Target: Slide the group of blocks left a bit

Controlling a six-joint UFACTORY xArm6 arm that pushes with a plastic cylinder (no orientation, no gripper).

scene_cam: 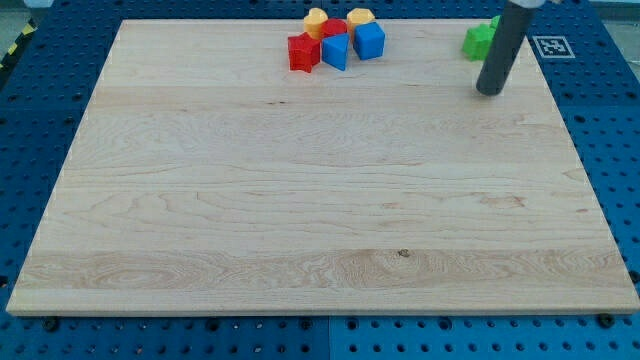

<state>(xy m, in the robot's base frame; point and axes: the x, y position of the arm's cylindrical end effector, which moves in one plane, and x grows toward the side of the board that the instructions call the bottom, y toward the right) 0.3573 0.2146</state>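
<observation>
Wooden bench (pixel 300 200) on blue pegboard | no pincer fitted, rod only | my tip (pixel 490 92) near view's top right, just below green block (pixel 480 40) | cluster well left at top edge: red star-like block (pixel 303 53), blue block (pixel 335 51), blue cube (pixel 369 40), red block (pixel 335 27), two yellow blocks (pixel 316 20) (pixel 360 16)

You were looking at a robotics lab bench: a wooden board (pixel 320 200) lay on a blue perforated mounting plate (pixel 30 120), with a printed fiducial marker (pixel 551 46) at the frame's upper right and hazard tape (pixel 14 47) at its upper left.
</observation>
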